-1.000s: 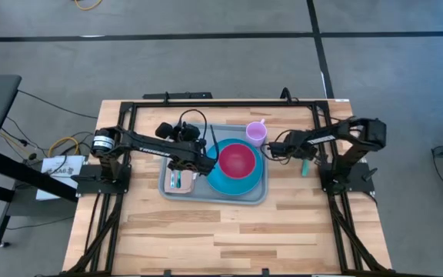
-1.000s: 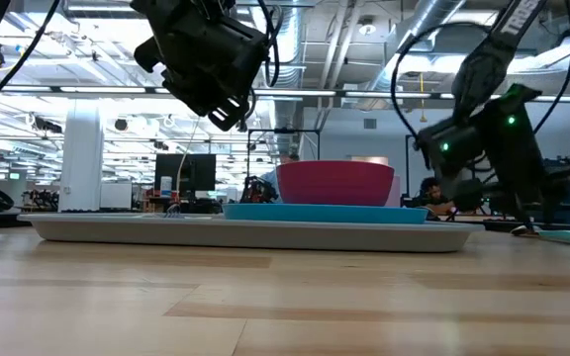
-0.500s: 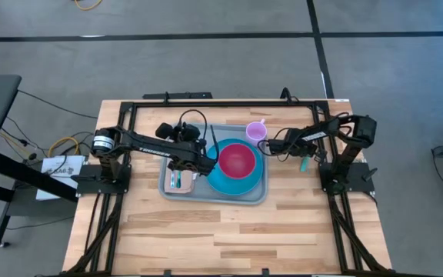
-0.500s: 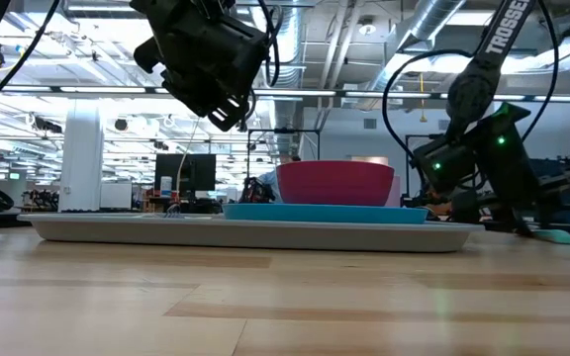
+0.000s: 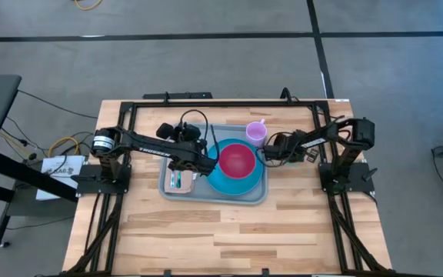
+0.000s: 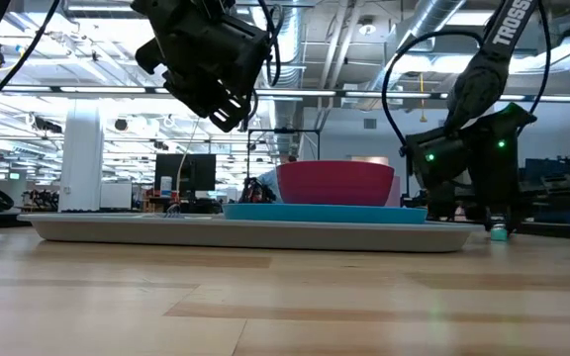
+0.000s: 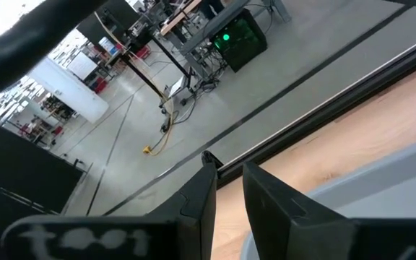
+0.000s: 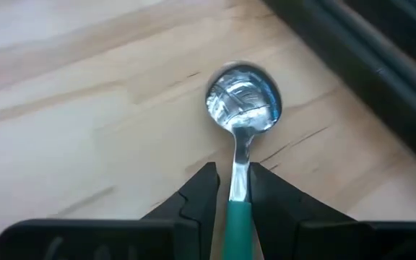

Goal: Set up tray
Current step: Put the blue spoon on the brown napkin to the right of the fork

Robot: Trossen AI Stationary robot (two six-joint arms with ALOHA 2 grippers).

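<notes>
Even, bright overhead light fills the high view, with only soft, short shadows under the arms; in the low view ceiling strip lights [image 6: 57, 91] glare at ten o'clock and the near table [image 6: 285, 307] blurs; the spoon bowl [image 8: 243, 97] glints sharply; the left wrist's near parts are smeared.

Spoon [image 8: 240, 115] handle vanishes between the right gripper's [image 8: 231, 189] fingers, cut off at the frame's bottom edge. Bowl [image 5: 237, 160] covers part of the plate [image 5: 220, 183]. Items under the left gripper [image 5: 193, 166] are too small to tell.
</notes>
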